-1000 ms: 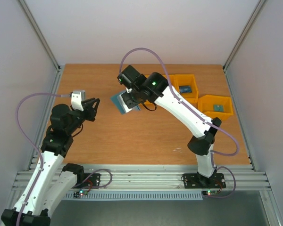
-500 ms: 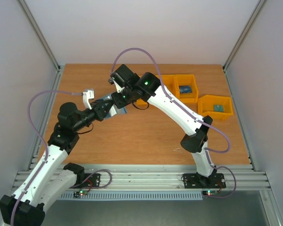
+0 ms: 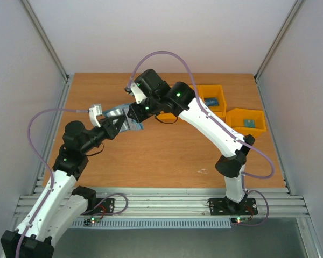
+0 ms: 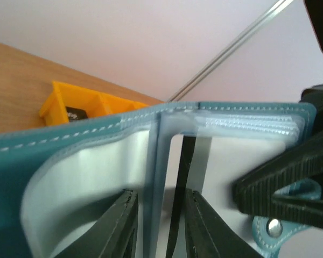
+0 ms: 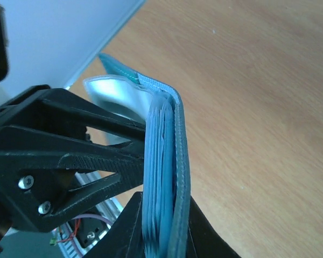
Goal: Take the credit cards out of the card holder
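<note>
- right gripper [image 5: 162,207] is clamped on the card holder [image 4: 70,141], holding it open in the air over the left-of-centre part of the table.
- left gripper [image 4: 161,200] is at a narrow gap, straddling a clear sleeve leaf and not pinching it.
- step: going in for a card, none out yet. can't tell card from sleeve here.
- next: close on the card edge only, pull straight out while right holds firm.
</note>
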You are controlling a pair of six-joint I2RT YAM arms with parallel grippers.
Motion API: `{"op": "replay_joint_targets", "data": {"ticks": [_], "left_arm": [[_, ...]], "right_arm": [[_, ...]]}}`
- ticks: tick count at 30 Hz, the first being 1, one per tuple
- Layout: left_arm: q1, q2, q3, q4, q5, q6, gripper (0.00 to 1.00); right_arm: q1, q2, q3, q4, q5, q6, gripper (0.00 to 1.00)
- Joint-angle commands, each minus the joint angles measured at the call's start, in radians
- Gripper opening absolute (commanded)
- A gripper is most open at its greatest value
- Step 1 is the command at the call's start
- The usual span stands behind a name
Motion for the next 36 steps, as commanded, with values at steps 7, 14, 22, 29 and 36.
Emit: {"op": "replay_joint_targets", "data": {"ticks": [7, 14, 22, 29, 36], "left_arm": [[0.048, -0.047, 0.003, 0.220, 0.305, 0.010, 0.28], [0.048, -0.044, 0.061, 0.239, 0.411, 0.062, 0.25], [0.043, -0.039, 0.097, 0.302, 0.516, 0.041, 0.25], [0.024, -0.032, 0.149, 0.328, 0.569, 0.042, 0.01], [0.032, -0.063, 0.135, 0.312, 0.563, 0.047, 0.00]], "right_arm": [[-0.021, -0.205, -0.155, 0.190, -0.300, -0.147, 0.01], [-0.021, -0.253, -0.200, 0.242, -0.454, -0.216, 0.01], [-0.021, -0.297, -0.269, 0.334, -0.534, -0.228, 0.01], [-0.019, -0.271, -0.273, 0.386, -0.510, -0.202, 0.01], [-0.045, -0.321, -0.336, 0.371, -0.543, -0.237, 0.14]]}}
